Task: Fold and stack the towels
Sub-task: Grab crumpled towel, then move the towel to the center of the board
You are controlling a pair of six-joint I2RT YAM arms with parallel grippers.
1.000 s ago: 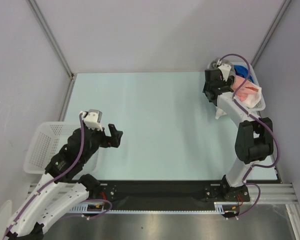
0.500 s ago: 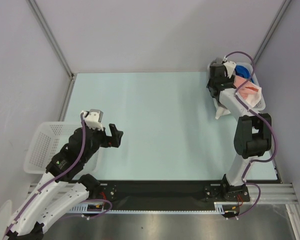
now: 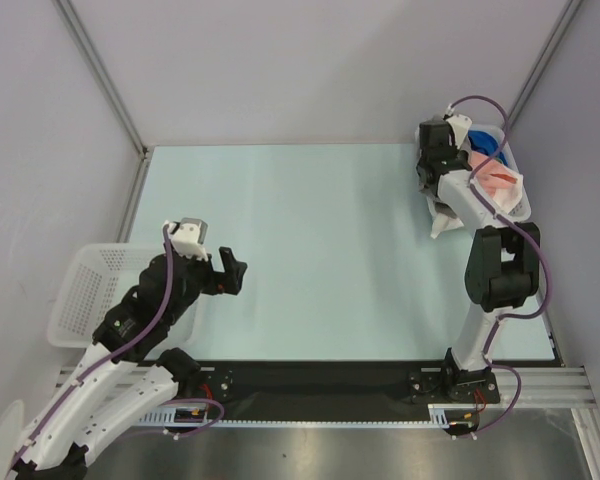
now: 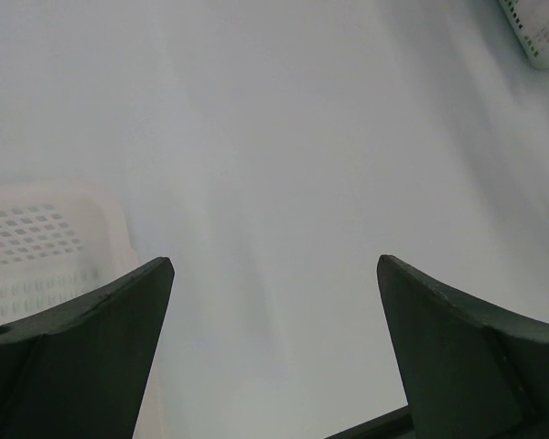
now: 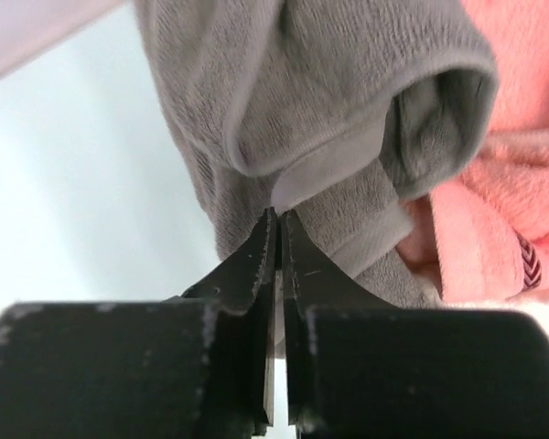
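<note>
A grey towel (image 5: pixel 329 82) hangs bunched in the right wrist view, with a salmon pink towel (image 5: pixel 503 210) beside it on the right. My right gripper (image 5: pixel 276 219) is shut, its tips pinching the pale hem of the grey towel. From above, that gripper (image 3: pixel 442 170) sits at the left rim of the far-right white basket (image 3: pixel 523 205), which holds the pink towel (image 3: pixel 495 185) and a blue towel (image 3: pixel 488 143). A white cloth corner (image 3: pixel 442 225) hangs over the basket's side onto the table. My left gripper (image 3: pixel 232 272) hovers open over the table's left part, holding nothing.
A second white lattice basket (image 3: pixel 85 285) stands on the table's front left corner, under my left arm; it also shows in the left wrist view (image 4: pixel 37 247). The pale green table (image 3: pixel 310 250) is enclosed by grey walls with metal posts at the back corners.
My right gripper has moved a little further over the basket rim and closed from wide open onto the grey towel's hem. The left arm has not moved.
</note>
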